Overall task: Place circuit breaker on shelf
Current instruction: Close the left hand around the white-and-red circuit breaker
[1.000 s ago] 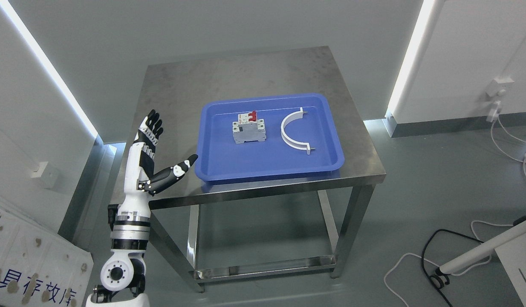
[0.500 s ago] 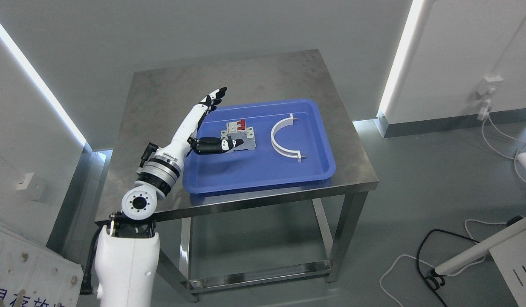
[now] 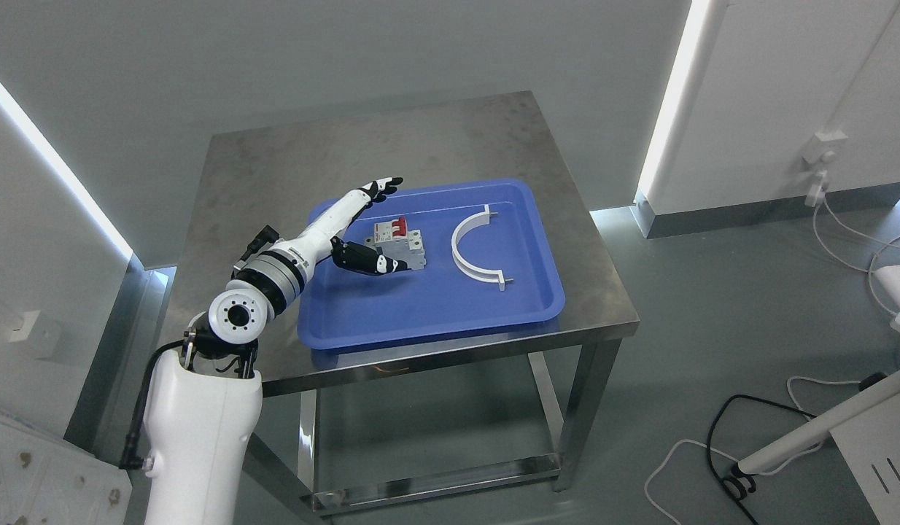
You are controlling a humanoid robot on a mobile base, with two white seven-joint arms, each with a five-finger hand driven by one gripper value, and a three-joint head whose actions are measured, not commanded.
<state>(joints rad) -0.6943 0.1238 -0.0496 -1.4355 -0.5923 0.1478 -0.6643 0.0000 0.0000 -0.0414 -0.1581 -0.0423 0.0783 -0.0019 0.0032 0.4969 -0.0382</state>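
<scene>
My left hand (image 3: pixel 359 226) reaches over the blue tray's (image 3: pixel 421 313) left rim, fingers (image 3: pixel 383 186) released and spread, thumb at the breaker's near side. Breaker (image 3: pixel 400 244) sits upright in the tray on the steel surface (image 3: pixel 289 160). White curved bracket (image 3: pixel 470 249) lies just right of it.

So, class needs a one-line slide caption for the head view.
Left hand open around the circuit breaker in a blue tray beside a white curved bracket.

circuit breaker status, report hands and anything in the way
Left hand open, straddling circuit breaker, thumb at its near side, no grip yet. Right hand out of view. Breaker upright in blue tray. White curved bracket beside it, clear.
</scene>
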